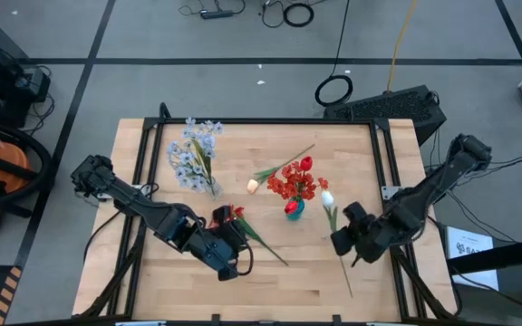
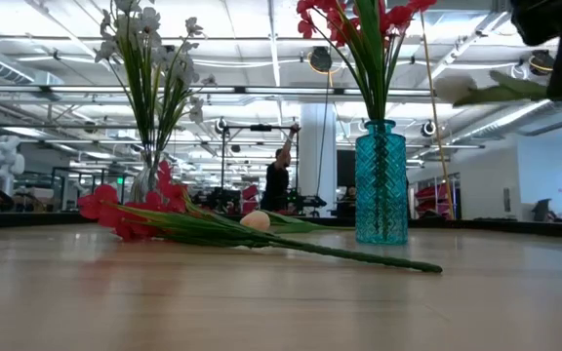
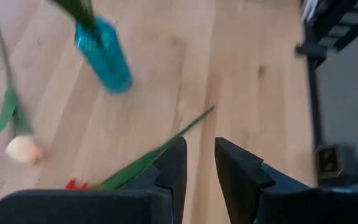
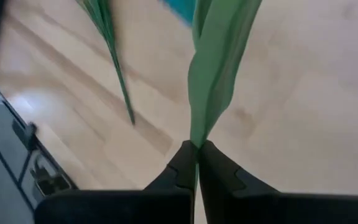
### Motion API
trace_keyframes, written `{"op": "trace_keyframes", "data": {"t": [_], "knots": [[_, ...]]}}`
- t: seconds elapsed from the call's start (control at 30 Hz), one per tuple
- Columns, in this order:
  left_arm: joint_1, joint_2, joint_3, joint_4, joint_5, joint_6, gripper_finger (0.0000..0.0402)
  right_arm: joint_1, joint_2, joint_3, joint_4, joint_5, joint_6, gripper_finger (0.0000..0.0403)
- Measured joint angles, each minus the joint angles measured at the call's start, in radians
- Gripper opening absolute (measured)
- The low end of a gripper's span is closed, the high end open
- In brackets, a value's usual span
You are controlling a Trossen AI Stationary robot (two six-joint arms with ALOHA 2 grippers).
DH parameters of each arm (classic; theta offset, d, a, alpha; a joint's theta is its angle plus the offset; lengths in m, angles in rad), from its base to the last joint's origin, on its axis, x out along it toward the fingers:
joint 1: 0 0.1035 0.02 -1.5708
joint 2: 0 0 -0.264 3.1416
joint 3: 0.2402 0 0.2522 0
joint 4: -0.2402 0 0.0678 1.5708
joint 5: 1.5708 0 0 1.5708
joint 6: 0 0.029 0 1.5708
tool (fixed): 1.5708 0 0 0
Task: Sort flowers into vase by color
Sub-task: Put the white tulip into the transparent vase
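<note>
Holding a white flower [image 1: 327, 201] by its stem, right gripper [image 1: 355, 243] sits near the teal vase [image 1: 294, 209], on the side away from the left arm; from above, the stem runs lengthwise from the bud, just beside the vase, back past the gripper toward the table's near edge, so the bud end leads toward the vase. Left gripper [image 1: 227, 265] lies on the vase's other side, over a red flower [image 1: 234, 217] whose stem slants away from the vase. Low view: teal vase [image 2: 381, 182] holds red blooms; red flower [image 2: 130, 216] lies flat beside a cream bud [image 2: 255, 221]; a clear vase [image 2: 145, 180] carries pale sprays. Left wrist view: fingers [image 3: 174, 167] stand apart, gripping nothing, a green stem [image 3: 157, 150] just beside them pointing away from the vase [image 3: 104, 55]. Right wrist view: fingers [image 4: 180, 164] pinched shut on a green leaf and stem [image 4: 215, 68]. Judgement: right arm is nearer the vase, though white may belong elsewhere.
</note>
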Motion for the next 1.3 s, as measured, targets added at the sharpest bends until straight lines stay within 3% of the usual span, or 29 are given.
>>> {"op": "trace_keyframes", "data": {"t": [0.2, 0.4, 0.53, 0.67, 0.87, 1.07, 1.3], "knots": [[0.043, 0.0, 0.0, 0.177, -0.029, 0.008, 0.0088, 0.069, -0.138, 0.0, -0.06, 0.211, -0.066, 0.0001], [0.112, 0.0, 0.0, 0.295, -0.04, 0.005, 0.0088, 0.115, -0.289, 0.0, 0.034, 0.428, -0.393, 0.0], [0.142, 0.0, 0.0, 0.368, -0.042, 0.002, 0.0088, 0.13, -0.372, 0.001, 0.168, 0.491, -0.674, 0.0], [0.165, 0.0, 0.0, 0.445, -0.042, 0.002, 0.0088, 0.131, -0.411, 0.001, 0.386, 0.485, -1.01, 0.0], [0.185, 0.0, 0.0, 0.577, -0.043, 0.041, 0.0088, 0.117, -0.38, 0.002, 0.702, 0.357, -1.455, 0.0], [0.171, 0.0, 0.0, 0.709, 0.004, 0.256, 0.0088, 0.072, -0.313, 0.002, 0.792, 0.307, -1.523, 0.0], [0.155, 0.0, 0.0, 0.786, 0.063, 0.349, 0.0088, -0.002, -0.208, 0.002, 0.908, 0.198, -1.516, 0.0]]}}
